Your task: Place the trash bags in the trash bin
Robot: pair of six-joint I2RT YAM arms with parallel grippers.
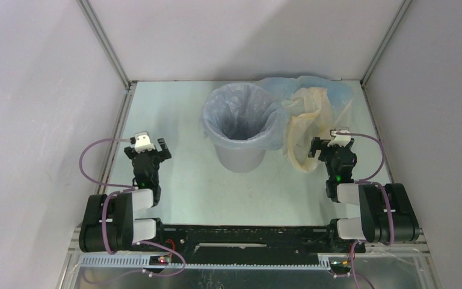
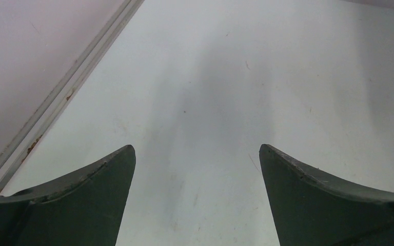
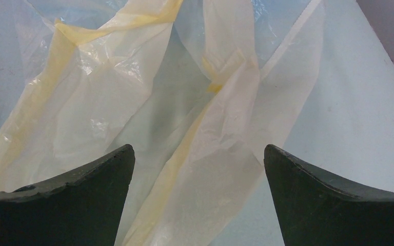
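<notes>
The light grey round trash bin (image 1: pixel 239 155) stands at the middle back of the table, lined with a pale blue-grey bag (image 1: pixel 216 114) folded over its rim. A cream-yellow bag (image 1: pixel 307 120) lies crumpled on the table to the bin's right, with a pale blue bag (image 1: pixel 331 90) behind it. My right gripper (image 1: pixel 332 144) is open just above the near end of the cream-yellow bag (image 3: pixel 133 102), which lies under its spread fingers. My left gripper (image 1: pixel 150 147) is open and empty over bare table (image 2: pixel 195 102), left of the bin.
Grey walls with metal corner rails (image 1: pixel 105 48) enclose the table on three sides. A wall rail (image 2: pixel 72 82) runs close to the left gripper's left side. The right wall lies just past the bags.
</notes>
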